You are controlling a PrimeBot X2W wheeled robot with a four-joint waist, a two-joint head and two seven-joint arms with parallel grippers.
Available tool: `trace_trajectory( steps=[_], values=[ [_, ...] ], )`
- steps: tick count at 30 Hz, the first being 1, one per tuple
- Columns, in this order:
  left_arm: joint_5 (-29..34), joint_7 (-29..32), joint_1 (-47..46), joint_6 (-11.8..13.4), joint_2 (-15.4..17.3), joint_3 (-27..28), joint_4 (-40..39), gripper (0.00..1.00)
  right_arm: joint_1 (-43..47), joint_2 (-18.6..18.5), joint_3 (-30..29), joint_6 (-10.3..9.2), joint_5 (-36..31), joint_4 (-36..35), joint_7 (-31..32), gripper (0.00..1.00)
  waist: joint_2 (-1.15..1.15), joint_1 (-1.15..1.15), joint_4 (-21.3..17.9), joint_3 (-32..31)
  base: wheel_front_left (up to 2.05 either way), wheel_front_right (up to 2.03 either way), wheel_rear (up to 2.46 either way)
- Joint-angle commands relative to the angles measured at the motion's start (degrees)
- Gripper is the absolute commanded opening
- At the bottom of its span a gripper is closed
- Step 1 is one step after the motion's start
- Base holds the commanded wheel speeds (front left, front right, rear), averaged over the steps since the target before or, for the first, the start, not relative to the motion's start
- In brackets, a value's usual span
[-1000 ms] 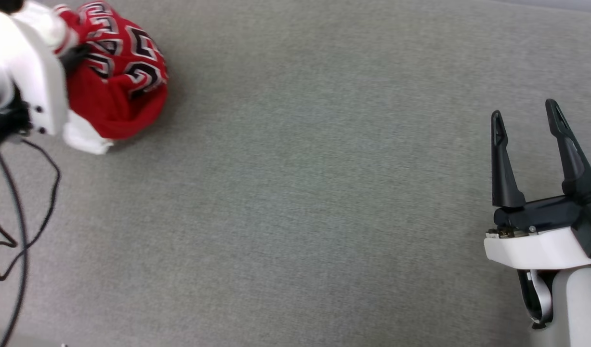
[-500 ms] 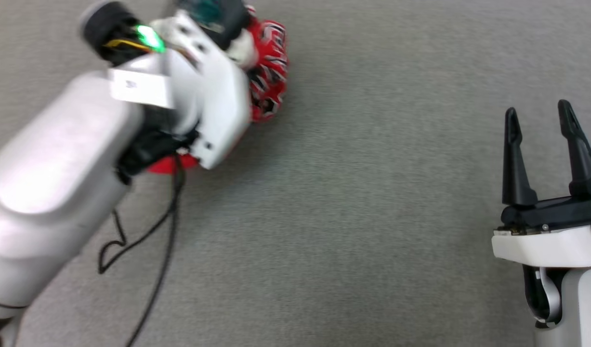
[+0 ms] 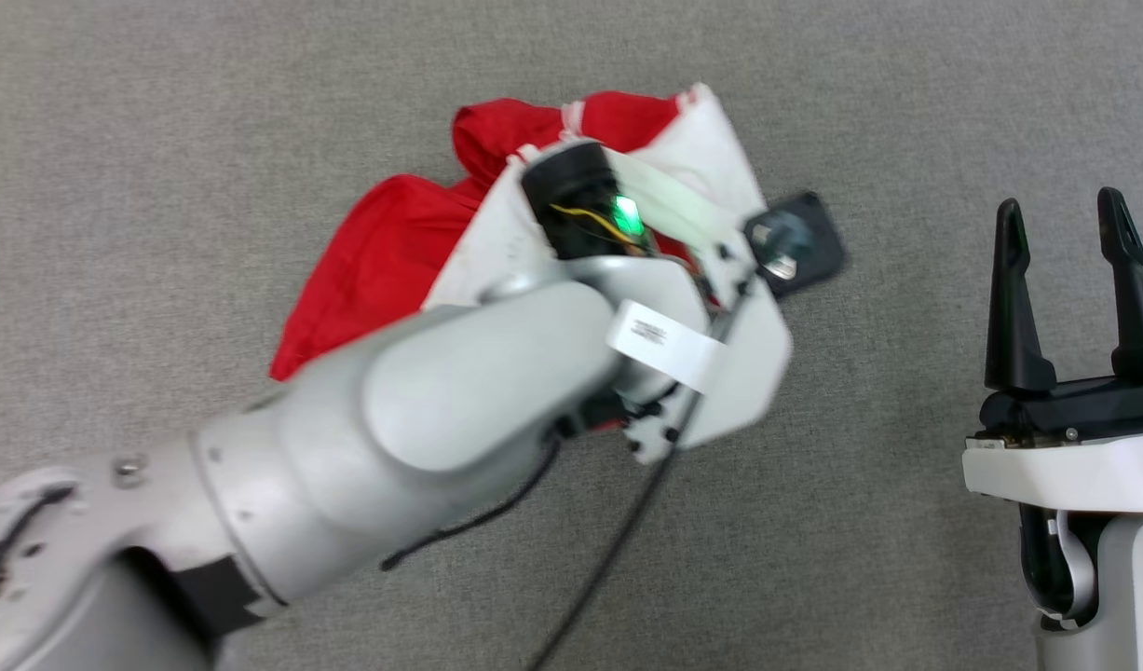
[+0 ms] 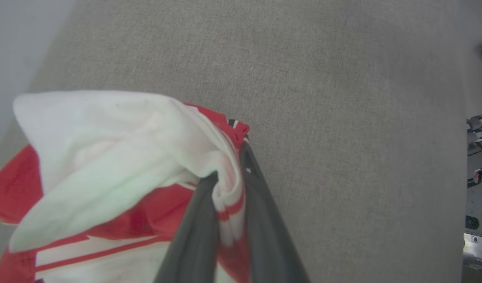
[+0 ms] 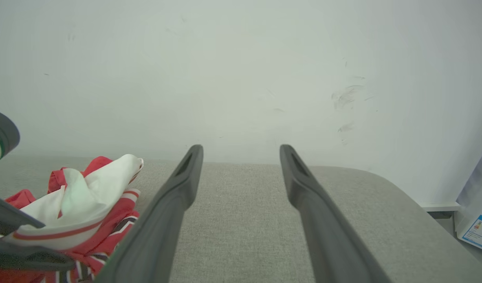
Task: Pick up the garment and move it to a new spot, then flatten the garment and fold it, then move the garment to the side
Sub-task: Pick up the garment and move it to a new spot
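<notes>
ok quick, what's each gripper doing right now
left gripper: shut on the garment, pinching a bunched white-and-red fold
right gripper: open, holding nothing

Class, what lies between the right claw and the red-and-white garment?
Bare grey surface, seen in the head view between the garment and the right claw; the left wrist's dark camera juts in beside the garment.
</notes>
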Motion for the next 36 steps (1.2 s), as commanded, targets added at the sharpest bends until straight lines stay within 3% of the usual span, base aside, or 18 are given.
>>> trace_trajectory(
  steps=[1, 7, 10, 14, 15, 16, 20, 29, 32, 36],
  values=[
    [1.11, -0.06, 0.51, 0.0, -2.23, -0.46, 0.71, 0.0, -0.75, 0.18, -0.18, -0.05, 0.39, -0.2, -0.12, 1.0, 0.0, 0.0, -0.49, 0.58, 0.0, 0.0, 0.0],
    [7.79, 9.51, 10.69, -0.01, -7.78, -0.53, -1.24, 0.0, -1.46, 0.19, 0.21, -0.05, 0.84, -0.01, -0.12, 1.0, 0.0, 0.0, -1.18, 1.86, 0.0, 0.0, 0.0],
    [8.63, 11.78, 14.58, -0.03, -8.43, -0.73, -1.93, 0.0, -1.7, 0.18, 0.34, -0.05, 0.76, 0.18, -0.12, 1.0, 0.0, 0.0, -1.29, 2.04, 0.0, 0.0, 0.0],
    [9.47, 10.53, 15.5, -0.02, -8.45, -0.67, -1.96, 0.0, -1.12, 0.19, 0.02, -0.04, 0.08, 0.46, -0.12, 1.0, 0.0, 0.0, -0.51, 1.19, 0.0, 0.0, 0.0],
    [9.71, 9.19, 15.37, -0.01, -8.52, -0.65, -1.69, 0.41, -0.8, 0.19, -0.04, -0.04, -0.21, 0.56, -0.12, 1.0, 0.0, 0.0, -0.16, 0.67, 0.0, 0.0, 0.0],
    [9.83, 7.35, 15.01, -0.01, -8.68, -0.63, -1.22, 1.0, -0.44, 0.18, -0.07, -0.05, -0.47, 0.7, -0.12, 1.0, 0.0, 0.0, 0.23, 0.1, 0.0, 0.0, 0.0],
    [10.14, 2.17, 14.74, -0.01, -9.58, -0.57, -0.35, 1.0, 0.46, 0.18, -0.25, -0.05, -1.12, 1.11, -0.12, 1.0, 0.0, 0.0, 1.45, -2.3, 0.0, 0.0, 0.0],
    [7.82, -17.88, 14.65, 0.01, -8.64, 0.21, 3.1, 1.0, 5.02, 0.17, -1.37, -0.05, -2.66, 2.1, -0.12, 1.0, 0.0, 0.0, 5.59, -10.44, 0.0, 0.0, 0.0],
    [7.14, -22.65, 16.79, 1.95, -7.48, 2.65, 3.77, 1.0, 6.51, 0.15, -1.4, -0.05, -2.89, 2.49, -0.12, 1.0, 0.0, 0.0, 6.59, -12.67, 0.0, 0.0, 0.0],
    [7.68, -28.77, 19.56, 6.68, -4.6, 6.34, 3.46, 1.0, 8.21, 0.16, -1.61, -0.05, -3.08, 2.95, -0.12, 1.0, 0.0, 0.0, 7.78, -14.8, 0.0, 0.0, 0.0]
  ],
)
